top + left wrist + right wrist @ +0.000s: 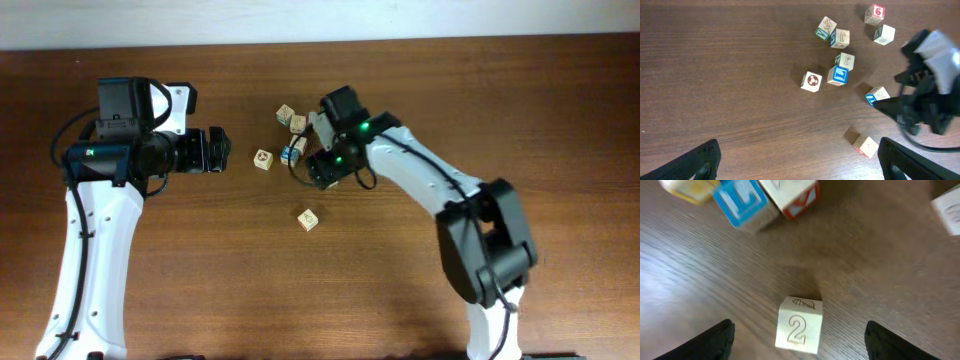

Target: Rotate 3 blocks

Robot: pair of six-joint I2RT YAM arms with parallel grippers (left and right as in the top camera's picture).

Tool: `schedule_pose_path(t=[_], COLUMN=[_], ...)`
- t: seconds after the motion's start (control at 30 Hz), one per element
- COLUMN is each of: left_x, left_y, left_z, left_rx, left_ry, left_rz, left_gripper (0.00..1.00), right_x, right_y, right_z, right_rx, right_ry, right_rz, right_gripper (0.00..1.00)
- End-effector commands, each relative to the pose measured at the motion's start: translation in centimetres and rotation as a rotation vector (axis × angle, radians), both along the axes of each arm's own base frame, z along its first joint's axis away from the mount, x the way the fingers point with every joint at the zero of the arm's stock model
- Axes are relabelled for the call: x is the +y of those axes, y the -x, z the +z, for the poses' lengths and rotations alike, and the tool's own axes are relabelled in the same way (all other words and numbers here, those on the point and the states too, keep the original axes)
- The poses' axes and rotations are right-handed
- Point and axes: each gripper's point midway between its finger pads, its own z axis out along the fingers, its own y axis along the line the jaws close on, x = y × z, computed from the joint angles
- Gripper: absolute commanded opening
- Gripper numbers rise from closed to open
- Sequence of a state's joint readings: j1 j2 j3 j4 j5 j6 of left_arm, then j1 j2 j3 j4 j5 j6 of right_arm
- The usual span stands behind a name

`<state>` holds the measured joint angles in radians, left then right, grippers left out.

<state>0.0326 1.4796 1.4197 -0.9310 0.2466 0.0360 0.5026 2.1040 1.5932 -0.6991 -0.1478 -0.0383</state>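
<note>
The cube marked 2 [799, 327] sits flat on the table [520, 90]. All its edges are alike, so it has no long axis. The face with the digit points back at the right wrist camera, with the 2 upright, and a side face carries a faint curved drawing. The cube is turned slightly off square to the line between the fingers.

The right gripper [799, 325] is spread around this cube. 1 dark finger [712, 344] stands on each side of it, with bare wood showing in both gaps, so nothing is pinched. In the left wrist view the cube's blue side faces away from the right arm.

Beyond the cube marked 2, on the far side from the gripper, lies the blue cube [740, 200], its blue letter face tilted in that view. A cube with a red-and-white face [792, 195] is just beside it. Farther off the same way is a cube with a round mark [812, 81].

The left gripper [799, 142] is well apart from the cube marked 2, with its fingers wide and nothing between them.
</note>
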Motion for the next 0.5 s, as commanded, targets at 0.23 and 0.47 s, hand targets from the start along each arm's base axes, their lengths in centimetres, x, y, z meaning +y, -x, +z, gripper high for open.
schedule_pose_path(t=[0.23,0.47], left_x=[0.0,0.0], left_y=[-0.4,-0.4], left_z=[0.6,0.6], left_rx=[-0.016,-0.016], left_ry=[-0.003,-0.003], left_rz=[0.007,0.007], left_gripper=[0.99,0.99], right_x=[-1.1,-3.2], right_y=[0.4,5.4], right_z=[-2.9,-2.5], right_rx=[0.036,0.290], right_ry=[0.118,0.150], right_rz=[-0.041,-0.313], right_gripper=[0.39,0.37])
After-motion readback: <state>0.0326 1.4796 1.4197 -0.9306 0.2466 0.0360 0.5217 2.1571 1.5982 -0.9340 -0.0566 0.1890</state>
